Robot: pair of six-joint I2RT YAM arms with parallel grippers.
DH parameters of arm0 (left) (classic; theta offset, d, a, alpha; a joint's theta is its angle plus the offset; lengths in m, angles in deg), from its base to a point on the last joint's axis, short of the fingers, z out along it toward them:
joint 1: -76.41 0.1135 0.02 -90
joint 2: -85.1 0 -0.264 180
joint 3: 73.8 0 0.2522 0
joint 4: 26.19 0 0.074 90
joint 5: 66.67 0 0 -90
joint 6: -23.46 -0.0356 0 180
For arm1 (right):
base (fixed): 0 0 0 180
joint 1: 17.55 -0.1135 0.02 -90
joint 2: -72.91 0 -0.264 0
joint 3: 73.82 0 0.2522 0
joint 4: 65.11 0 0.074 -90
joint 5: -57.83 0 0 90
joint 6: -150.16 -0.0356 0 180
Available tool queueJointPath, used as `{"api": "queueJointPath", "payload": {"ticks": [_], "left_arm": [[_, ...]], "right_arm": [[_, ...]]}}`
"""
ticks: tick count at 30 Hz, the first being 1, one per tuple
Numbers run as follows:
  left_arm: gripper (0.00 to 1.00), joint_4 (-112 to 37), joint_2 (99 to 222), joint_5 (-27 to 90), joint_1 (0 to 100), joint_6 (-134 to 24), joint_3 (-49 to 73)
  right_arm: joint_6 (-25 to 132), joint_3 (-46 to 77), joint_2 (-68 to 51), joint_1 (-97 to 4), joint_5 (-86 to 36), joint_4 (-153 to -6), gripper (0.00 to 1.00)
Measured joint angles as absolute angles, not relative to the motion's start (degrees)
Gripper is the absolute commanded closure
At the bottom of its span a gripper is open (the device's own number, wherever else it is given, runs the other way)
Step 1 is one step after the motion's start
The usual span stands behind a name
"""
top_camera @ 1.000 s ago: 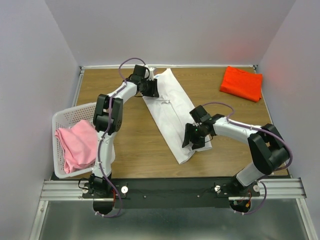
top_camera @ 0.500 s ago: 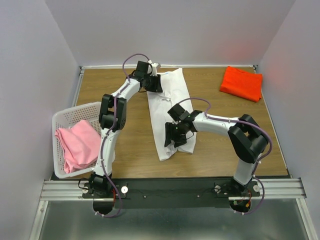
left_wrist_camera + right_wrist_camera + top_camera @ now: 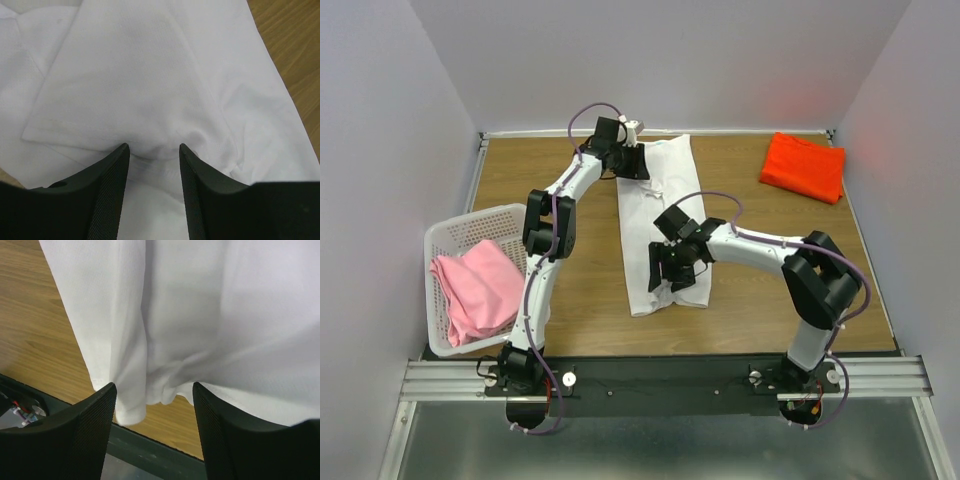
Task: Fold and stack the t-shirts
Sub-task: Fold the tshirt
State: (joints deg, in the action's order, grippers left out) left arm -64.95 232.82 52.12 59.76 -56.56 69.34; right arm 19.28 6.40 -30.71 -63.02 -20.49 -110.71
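The white t-shirt (image 3: 660, 215) lies as a long folded strip down the middle of the table. My left gripper (image 3: 632, 162) is at its far end. In the left wrist view my left gripper (image 3: 152, 147) stands part open over the white cloth (image 3: 150, 75). My right gripper (image 3: 670, 275) sits over the shirt's near end. In the right wrist view my right gripper (image 3: 151, 385) stands open, with the shirt's hem (image 3: 165, 340) just past the tips and bare wood between them. The orange-red t-shirt (image 3: 803, 166) lies folded at the far right. The pink t-shirt (image 3: 475, 290) is in the basket.
A white lattice basket (image 3: 450, 235) stands at the table's left near edge. The wooden table (image 3: 770, 280) is walled on three sides. A metal rail (image 3: 660, 378) runs along the near edge, and shows in the right wrist view (image 3: 150, 455).
Both arms swung the white t-shirt from a slant to nearly straight. Its near end moved left. The right gripper moved left with it, and the left gripper shifted a little right at the far end.
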Motion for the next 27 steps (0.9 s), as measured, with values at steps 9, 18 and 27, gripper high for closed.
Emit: {"api": "queueJointPath", "payload": {"ticks": [9,18,27], "left_arm": [[0.46,-64.79,229.54,54.77,59.76,-54.94,67.92],[0.46,-60.47,205.46,55.27,58.32,-58.55,39.31],[0.46,-61.14,186.13,54.55,57.27,-60.71,7.59]], "right_arm": [[16.13,4.97,-16.41,-62.96,-29.21,-119.13,0.23],[14.60,0.01,-16.32,-61.12,-34.04,-124.41,0.28],[17.27,-0.36,-16.72,-53.65,-36.42,-126.19,0.38]]}}
